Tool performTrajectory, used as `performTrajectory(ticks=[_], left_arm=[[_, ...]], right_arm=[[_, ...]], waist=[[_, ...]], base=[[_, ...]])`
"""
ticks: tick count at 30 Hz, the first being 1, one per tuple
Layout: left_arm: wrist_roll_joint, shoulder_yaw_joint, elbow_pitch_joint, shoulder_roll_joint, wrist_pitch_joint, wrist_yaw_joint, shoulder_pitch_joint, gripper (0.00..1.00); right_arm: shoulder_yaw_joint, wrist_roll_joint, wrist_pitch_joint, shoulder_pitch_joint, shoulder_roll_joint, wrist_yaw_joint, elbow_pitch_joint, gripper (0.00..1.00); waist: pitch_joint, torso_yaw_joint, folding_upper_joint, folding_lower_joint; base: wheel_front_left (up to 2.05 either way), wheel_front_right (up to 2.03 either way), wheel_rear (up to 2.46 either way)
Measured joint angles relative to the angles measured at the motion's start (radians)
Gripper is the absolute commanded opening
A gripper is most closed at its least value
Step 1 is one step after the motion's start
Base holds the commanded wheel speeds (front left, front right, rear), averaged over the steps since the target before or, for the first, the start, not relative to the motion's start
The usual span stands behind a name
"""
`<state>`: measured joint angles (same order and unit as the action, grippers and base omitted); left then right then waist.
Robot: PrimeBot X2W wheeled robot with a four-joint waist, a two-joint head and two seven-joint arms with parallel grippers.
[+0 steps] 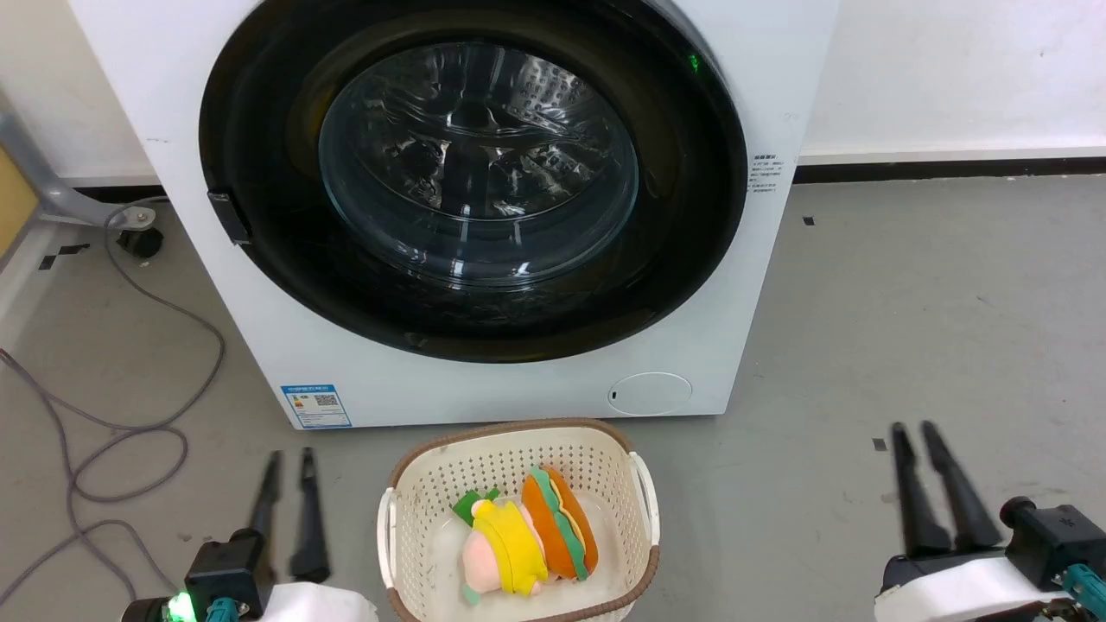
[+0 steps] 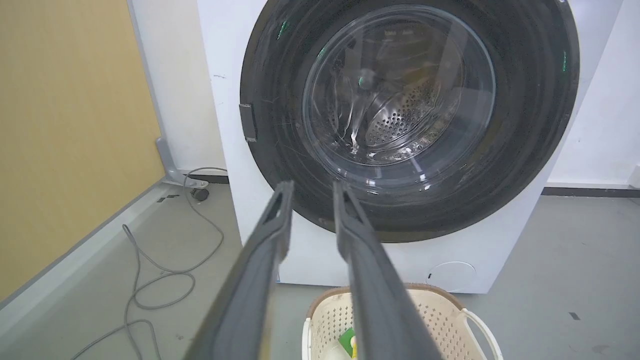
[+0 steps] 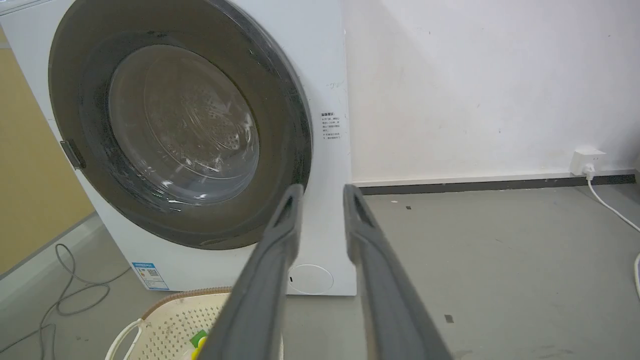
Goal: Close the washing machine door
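View from my remote station, robot facing the appliance. The washing machine point(image 1: 484, 393) stands at the far side of the grey floor point(image 1: 907, 302), against a white wall. The washing machine door point(image 1: 473, 173) lies flat against the machine's front with no gap showing at its black rim in the head view or either wrist view, so I read it as shut. Perforated drum steel shows through its clear bowl window. A small dark latch tab point(image 1: 229, 216) sits on the door's left edge.

Low on the machine's front are a blue QR sticker point(image 1: 316, 406) at left and a round cap point(image 1: 650, 393) at right.

Near me, just in front of the machine, a cream perforated basket point(image 1: 518, 432) holds a yellow-and-pink plush toy point(image 1: 501, 553) lying against a sandwich-shaped plush point(image 1: 562, 523).

The left gripper point(image 1: 290, 455) hangs to the left of the basket, fingers parted a little and gripping nothing. The right gripper point(image 1: 914, 428) hangs well to the right of the basket (its fingers are likewise a little apart and empty). Both are well apart from the door.

A grey cable point(image 1: 130, 432) loops over the floor at far left. A white wall socket point(image 3: 586, 161) sits low on the wall, far right.
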<state>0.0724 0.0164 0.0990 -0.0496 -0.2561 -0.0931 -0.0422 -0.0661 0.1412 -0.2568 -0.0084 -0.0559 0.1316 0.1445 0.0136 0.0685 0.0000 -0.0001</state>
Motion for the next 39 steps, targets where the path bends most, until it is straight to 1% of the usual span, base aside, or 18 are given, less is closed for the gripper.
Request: performTrajectory(ticks=[39], left_arm=[[-0.014,-0.004,-0.024,0.000,0.072,0.022,0.002,0.00]], right_arm=[[0.017,-0.039,0.073,0.000,0.000,0.000,-0.034,0.00]], waist=[[-0.004,-0.020,0.0000,0.0001]], base=[[0.00,0.00,0.00]])
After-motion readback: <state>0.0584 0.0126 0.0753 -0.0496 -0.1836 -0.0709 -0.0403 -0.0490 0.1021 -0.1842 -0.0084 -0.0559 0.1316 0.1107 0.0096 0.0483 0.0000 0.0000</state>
